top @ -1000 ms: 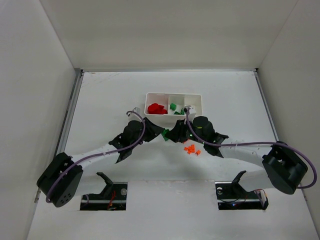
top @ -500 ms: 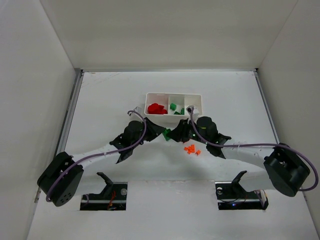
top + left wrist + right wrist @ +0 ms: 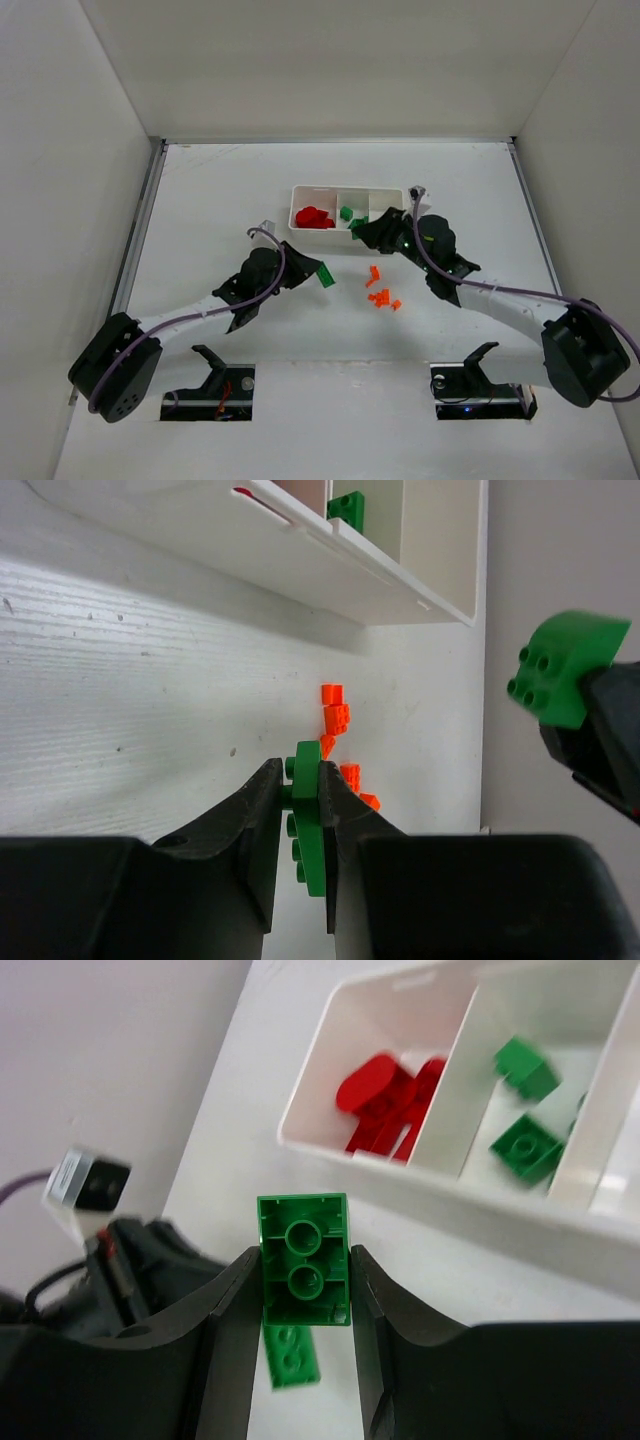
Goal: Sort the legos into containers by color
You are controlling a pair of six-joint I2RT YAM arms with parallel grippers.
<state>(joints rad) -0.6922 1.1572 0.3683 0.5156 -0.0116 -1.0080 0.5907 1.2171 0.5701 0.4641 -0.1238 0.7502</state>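
The right gripper [image 3: 305, 1282] is pinching a green brick [image 3: 304, 1245] (underside facing the camera) near the white tray [image 3: 450, 1195] holding red bricks [image 3: 385, 1100].

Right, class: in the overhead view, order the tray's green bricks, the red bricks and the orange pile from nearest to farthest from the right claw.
1. Green bricks, middle of the tray.
2. Red bricks, tray's left end.
3. Orange pile, on the table in front of the tray.

Overhead view from behind, looking down on table [image 3: 200, 200], wrist views close, all sharing tray [image 3: 347, 188]
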